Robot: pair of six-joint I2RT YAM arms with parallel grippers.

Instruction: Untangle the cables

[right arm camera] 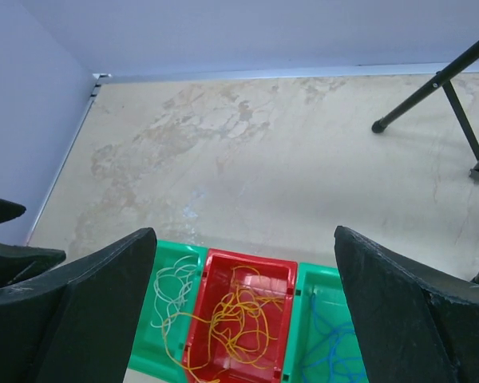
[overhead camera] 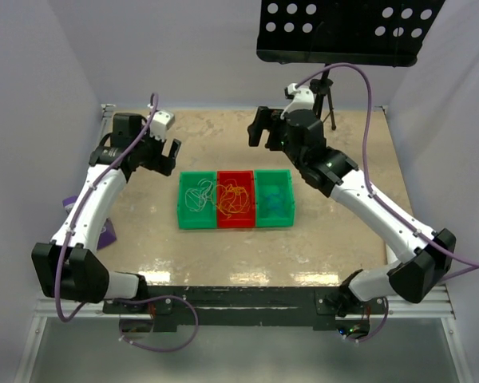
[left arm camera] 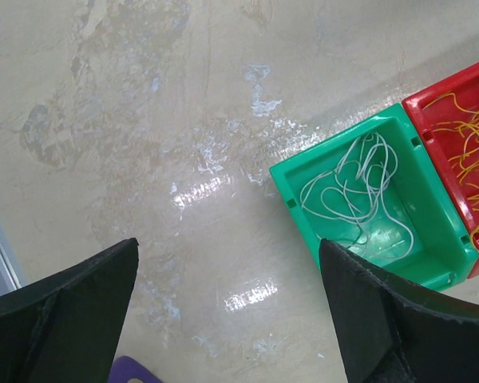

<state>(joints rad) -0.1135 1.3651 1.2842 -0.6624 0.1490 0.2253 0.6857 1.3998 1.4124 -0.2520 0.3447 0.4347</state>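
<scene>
Three small bins stand side by side in the middle of the table. The left green bin (overhead camera: 184, 214) holds a whitish cable (left arm camera: 355, 187). An orange-yellow cable (right arm camera: 239, 319) lies loopy in the red bin (overhead camera: 235, 222), one loop spilling over the wall into the left green bin. A pale blue cable (right arm camera: 335, 351) lies in the right green bin (overhead camera: 274, 221). My left gripper (overhead camera: 166, 155) hangs open to the bins' left, over bare table, nothing between its fingers. Behind the bins my right gripper (overhead camera: 259, 128) is raised and open, also holding nothing.
A black tripod (right arm camera: 431, 84) stands at the back right under a perforated black plate (overhead camera: 343, 28). A purple object (overhead camera: 104, 235) lies at the table's left edge. Lilac walls close off the left, back and right sides.
</scene>
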